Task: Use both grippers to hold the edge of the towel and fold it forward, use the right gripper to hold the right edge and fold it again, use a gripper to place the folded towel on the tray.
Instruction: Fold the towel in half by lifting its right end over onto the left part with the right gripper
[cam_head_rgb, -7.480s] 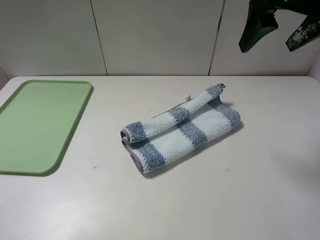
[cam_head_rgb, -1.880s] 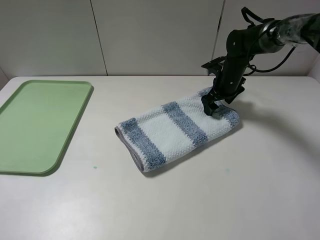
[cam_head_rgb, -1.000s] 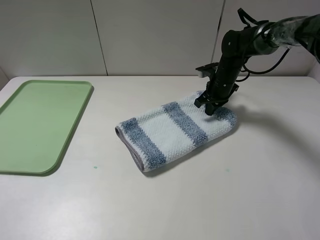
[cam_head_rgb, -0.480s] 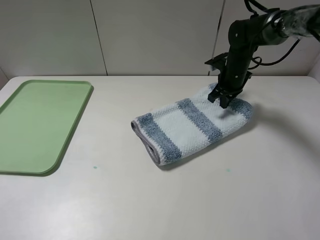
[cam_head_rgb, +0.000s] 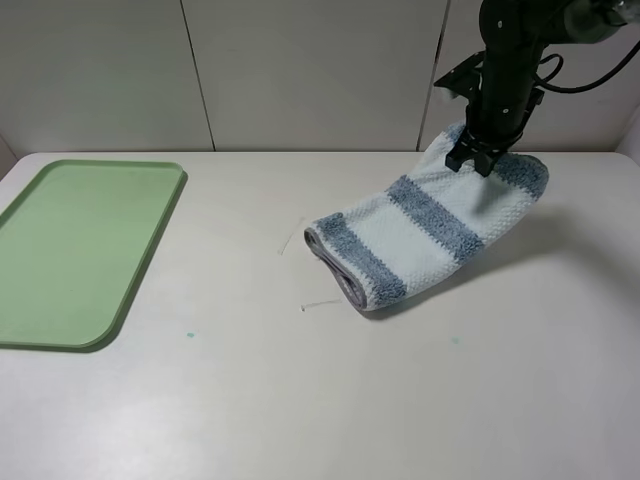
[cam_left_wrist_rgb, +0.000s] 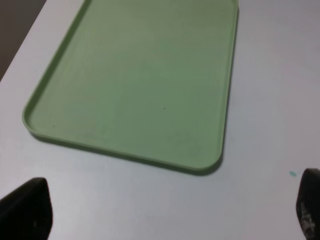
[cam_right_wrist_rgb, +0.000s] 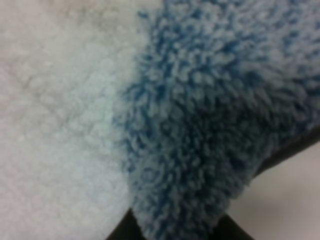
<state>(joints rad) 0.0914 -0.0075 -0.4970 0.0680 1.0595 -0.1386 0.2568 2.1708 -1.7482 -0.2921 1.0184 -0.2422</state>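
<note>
Exterior high view: you see the right gripper (cam_head_rgb: 478, 160) at 1 o'clock from the table's centre. Its fingers pinch the far right end of the folded towel (cam_head_rgb: 425, 225) at a blue-grey stripe. That end is lifted off the white table (cam_head_rgb: 300, 400). The cloth slopes down toward 8 o'clock, and its low folded end, with the grey hem showing, rests on the table. The pale-green tray (cam_head_rgb: 80, 250) lies flat at 9 o'clock, well apart from the towel. Two loose threads (cam_head_rgb: 320, 305) lie on the table just beside the towel's low end.

Right wrist view: the towel (cam_right_wrist_rgb: 150, 100) fills the frame, white pile beside blue-grey pile, with dark fingers (cam_right_wrist_rgb: 122, 231) closed on it from both sides.

Left wrist view: the left gripper (cam_left_wrist_rgb: 165, 215) hovers over the table near a corner of the tray (cam_left_wrist_rgb: 140, 85), its fingertips (cam_left_wrist_rgb: 25, 210) spread wide apart.
</note>
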